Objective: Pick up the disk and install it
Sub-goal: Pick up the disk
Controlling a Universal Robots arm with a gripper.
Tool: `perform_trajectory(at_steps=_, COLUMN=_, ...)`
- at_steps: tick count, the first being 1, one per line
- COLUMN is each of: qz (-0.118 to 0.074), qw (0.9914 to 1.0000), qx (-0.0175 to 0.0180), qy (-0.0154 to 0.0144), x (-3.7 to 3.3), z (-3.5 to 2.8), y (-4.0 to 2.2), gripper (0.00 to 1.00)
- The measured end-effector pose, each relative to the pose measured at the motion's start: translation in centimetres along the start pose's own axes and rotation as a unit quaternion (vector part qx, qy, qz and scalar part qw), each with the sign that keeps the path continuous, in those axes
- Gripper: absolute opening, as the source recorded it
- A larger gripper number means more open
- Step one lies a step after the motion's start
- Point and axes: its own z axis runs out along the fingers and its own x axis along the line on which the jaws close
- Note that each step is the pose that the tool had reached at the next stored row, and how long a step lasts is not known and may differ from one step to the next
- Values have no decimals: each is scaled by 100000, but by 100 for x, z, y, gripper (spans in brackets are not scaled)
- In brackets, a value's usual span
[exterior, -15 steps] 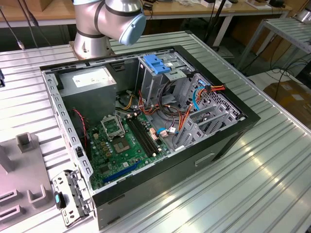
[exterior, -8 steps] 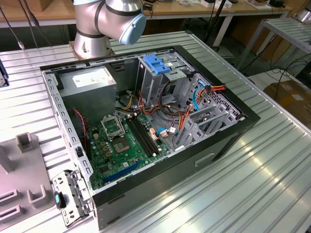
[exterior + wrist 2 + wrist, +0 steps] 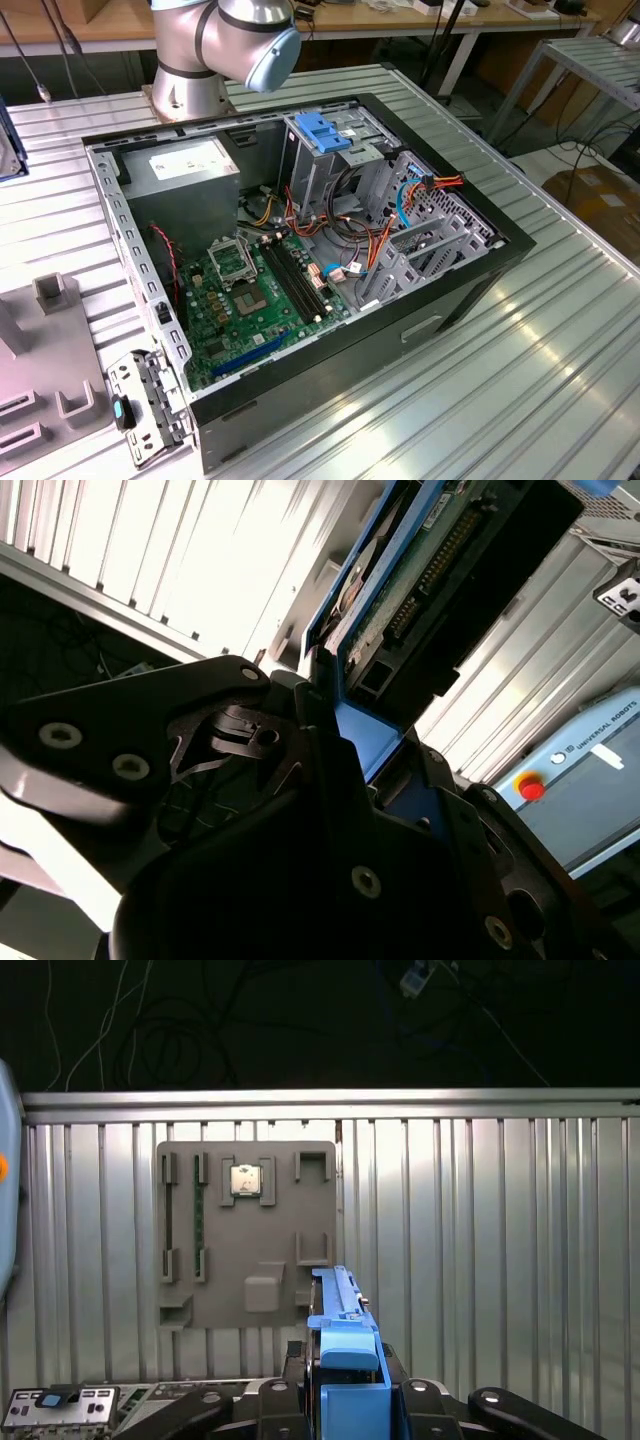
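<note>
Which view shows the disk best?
Second wrist view: the disk shows its circuit-board face and blue rail, clamped in the tool. First wrist view gives it edge-on. Exterior view: blue-edged sliver at its left edge, possibly it.

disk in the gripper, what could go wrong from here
1. The gripper clamps the disk near one end. In the second wrist view most of it sticks out beyond the grip, circuit board exposed, so it might tilt, slip or scrape on metal.
2. In the exterior view, loose orange and red cables lie beside the drive cage inside the open case. They could snag the disk going in.
</note>
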Motion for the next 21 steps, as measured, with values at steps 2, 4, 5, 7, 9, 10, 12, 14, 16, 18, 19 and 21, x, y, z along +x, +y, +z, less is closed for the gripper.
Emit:
perform_trajectory(at_steps=2, qz=1, qw=100000, qx=-2, qy=2, x=0, z=0, y=-16, gripper=37)
perform_trajectory(at_steps=4, qz=2, qw=100000, qx=-2, qy=2, x=-1, z=0, y=-39, gripper=37)
perform_trajectory(at_steps=5, qz=2, qw=100000, qx=-1, qy=1, x=-1, z=0, y=-46, gripper=37)
perform_trajectory(at_steps=7, qz=2, qw=100000, qx=-5, qy=4, x=-2, z=0, y=-65, gripper=37)
perform_trajectory(at_steps=9, qz=0, qw=100000, qx=-4, qy=4, x=-2, z=0, y=-88, gripper=37)
perform_trajectory(at_steps=10, qz=0, qw=100000, qx=0, qy=2, x=-3, z=0, y=-95, gripper=37)
perform_trajectory(at_steps=12, qz=0, qw=100000, qx=-3, qy=1, x=-3, z=0, y=-114, gripper=37)
perform_trajectory(at_steps=14, qz=1, qw=100000, qx=-1, qy=2, x=-4, z=0, y=-135, gripper=37)
perform_trajectory(at_steps=16, qz=1, qw=100000, qx=-3, qy=2, x=-4, z=0, y=-156, gripper=37)
perform_trajectory(at_steps=18, qz=1, qw=100000, qx=-8, qy=5, x=-5, z=0, y=-176, gripper=37)
perform_trajectory(at_steps=19, qz=4, qw=100000, qx=-6, qy=5, x=-5, z=0, y=-188, gripper=37)
perform_trajectory(at_steps=21, qz=1, qw=100000, qx=-5, qy=4, x=-6, z=0, y=-220, gripper=37)
